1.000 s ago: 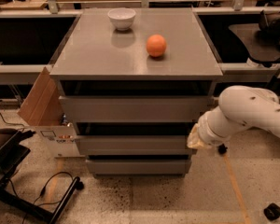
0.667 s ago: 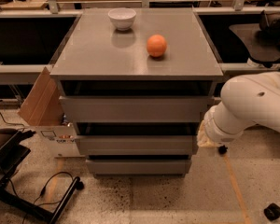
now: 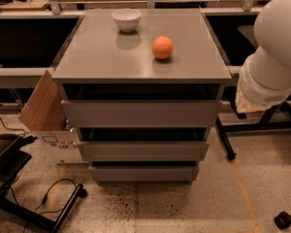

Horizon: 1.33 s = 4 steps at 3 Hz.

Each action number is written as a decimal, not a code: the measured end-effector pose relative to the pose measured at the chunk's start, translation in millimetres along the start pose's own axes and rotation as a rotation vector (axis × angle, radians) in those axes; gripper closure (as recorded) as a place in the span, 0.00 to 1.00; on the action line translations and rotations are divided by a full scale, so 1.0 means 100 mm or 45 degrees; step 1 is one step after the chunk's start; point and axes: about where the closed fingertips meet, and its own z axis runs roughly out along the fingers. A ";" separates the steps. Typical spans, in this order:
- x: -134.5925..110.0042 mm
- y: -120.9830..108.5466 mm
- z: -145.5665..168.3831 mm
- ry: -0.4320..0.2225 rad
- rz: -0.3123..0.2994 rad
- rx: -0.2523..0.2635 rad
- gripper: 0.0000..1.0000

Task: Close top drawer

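Camera view: top drawer (image 3: 140,113) of the grey cabinet (image 3: 102,57), directly beneath the top bearing a white bowl (image 3: 126,19) and an orange (image 3: 162,47), apparently ajar, with a dark gap above its front panel. Closing seemingly unfinished, a final push home left to do. Gripper's fingers just in sight under the white arm (image 3: 274,57) at the right edge, apart from the cabinet; impossible to tell whether open or closed.
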 end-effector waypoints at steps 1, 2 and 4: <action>0.04 -0.07 -0.13 0.009 0.011 0.020 0.82; 0.04 -0.06 -0.12 0.008 0.010 0.019 0.59; 0.05 -0.05 -0.15 0.011 0.011 0.024 0.13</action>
